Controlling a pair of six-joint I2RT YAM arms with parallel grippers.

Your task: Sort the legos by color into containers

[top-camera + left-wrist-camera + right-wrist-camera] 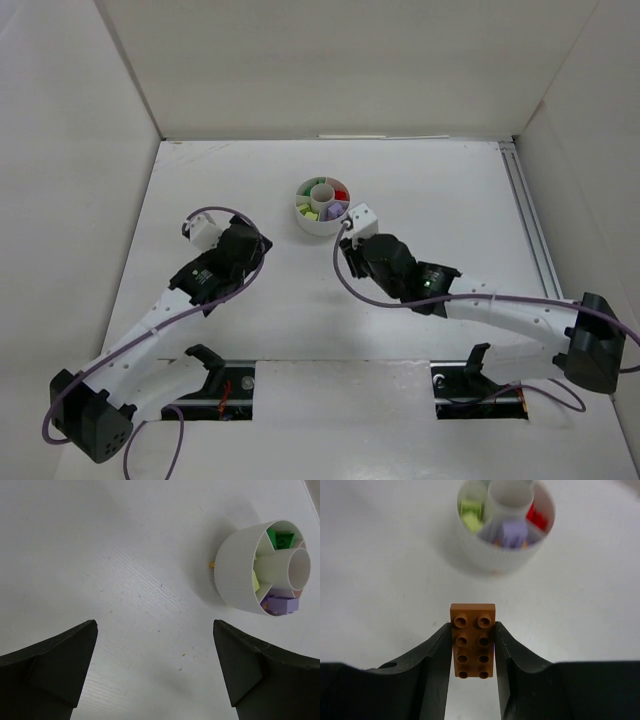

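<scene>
My right gripper [472,628] is shut on an orange-brown lego [473,640], an eight-stud brick held by its long sides well above the table, a short way in front of the white round dish [490,560]. The dish's containers hold a yellow-green lego [471,514], a purple lego [514,531] and a red lego [537,516]. In the left wrist view a green lego [280,539] also lies in the dish [235,565]. My left gripper [154,625] is open over bare table, left of the dish. From above, the right gripper [350,240] sits just below and right of the dish [318,228].
A tiny orange speck [212,565] lies on the table against the dish's foot. White walls close in the table on three sides, and a metal rail [525,215] runs along the right edge.
</scene>
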